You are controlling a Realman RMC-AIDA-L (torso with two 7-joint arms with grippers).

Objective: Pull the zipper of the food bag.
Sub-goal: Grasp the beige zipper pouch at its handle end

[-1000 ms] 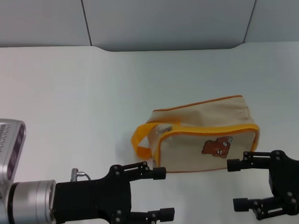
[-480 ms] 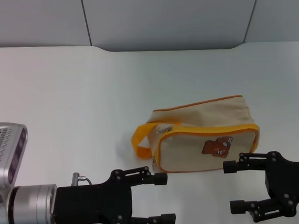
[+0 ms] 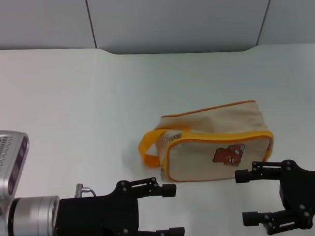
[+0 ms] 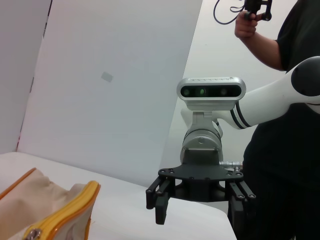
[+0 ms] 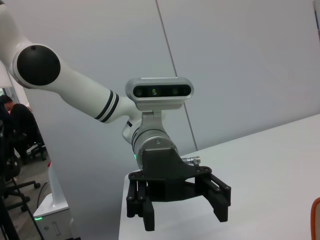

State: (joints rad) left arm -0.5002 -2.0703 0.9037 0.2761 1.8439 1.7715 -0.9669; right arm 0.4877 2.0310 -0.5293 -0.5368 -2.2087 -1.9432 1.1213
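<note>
One food bag [image 3: 216,145] lies on the white table [image 3: 69,110], zipper [image 3: 174,137] pull at its left end by the handle [image 3: 150,144]. Two grippers: left gripper [image 3: 171,212] and right gripper [image 3: 244,197], both wide open, empty, flanking the bag's near side. Versus 0.5 s ago: basically unchanged; bag hasn't moved.

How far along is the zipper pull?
Done: nothing visible. The food bag lies on the table, its zipper pull untouched near the handle end. In hand: left gripper and right gripper hover open, near side of the bag, touching nothing. Left: grasp the pull and drag it.
</note>
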